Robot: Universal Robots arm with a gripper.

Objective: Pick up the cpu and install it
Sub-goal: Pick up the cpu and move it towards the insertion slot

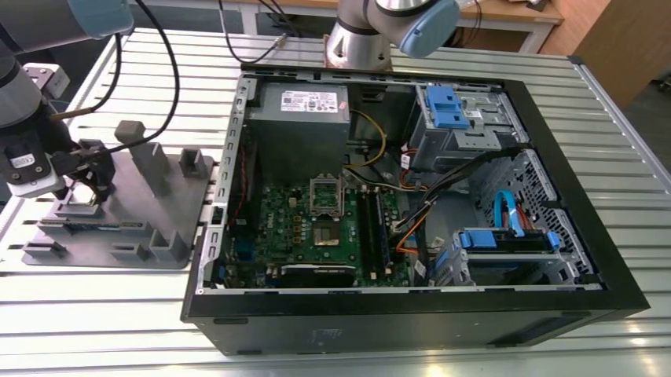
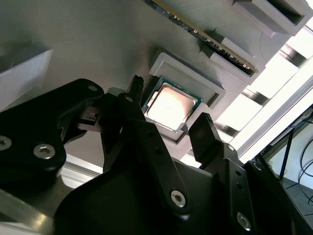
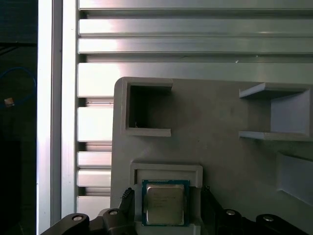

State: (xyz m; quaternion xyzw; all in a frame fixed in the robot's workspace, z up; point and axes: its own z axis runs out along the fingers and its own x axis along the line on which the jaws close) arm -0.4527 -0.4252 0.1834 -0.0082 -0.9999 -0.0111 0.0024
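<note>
We note the gripper [image 2: 171, 100] spread open over the grey fixture block [image 1: 157, 208] at the exterior view's left, well apart from the open computer case [image 1: 566, 165] on the slatted metal table [image 1: 105, 314]. The cpu [image 3: 165, 203] lies flat in a square recess of the block, silver top up. In both wrist views the fingers [image 2: 203, 132] flank it, neither visibly touching.

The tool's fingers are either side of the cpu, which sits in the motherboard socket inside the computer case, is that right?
Not quite. The tool does have its fingers either side of the cpu, but the cpu sits in a recess of the grey holder, outside the computer case. The first wrist view shows it.
</note>
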